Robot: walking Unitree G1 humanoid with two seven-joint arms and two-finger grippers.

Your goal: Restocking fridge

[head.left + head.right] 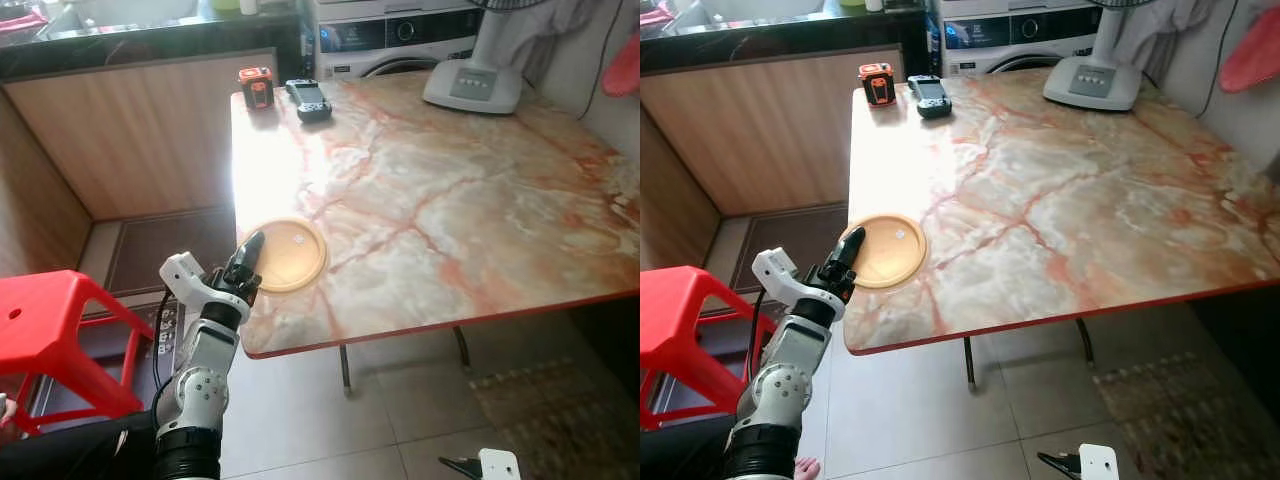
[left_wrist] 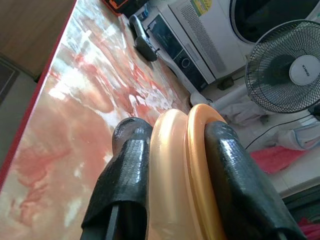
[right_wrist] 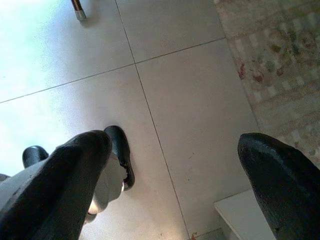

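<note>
I see the left gripper [image 1: 250, 262] at the near left corner of the marble table [image 1: 450, 200], its two black fingers [image 2: 125, 170] pinching the rim of the orange plate [image 1: 290, 255]; in the left wrist view the rim sits edge-on, clamped between both pads. The plate is held above the tabletop just ahead of the gripper, close to the table's left edge. Well beyond the gripper, at the far left end of the table, I note an orange-and-black device [image 1: 256, 87] and a dark handheld controller [image 1: 310, 99] beside it. Far ahead and to the right stands a fan base [image 1: 472, 85]. A red stool [image 1: 50, 330] is on the floor left of the arm. The right gripper [image 3: 170, 165] hangs low over the tiled floor [image 3: 190, 100], fingers spread wide apart, holding nothing.
</note>
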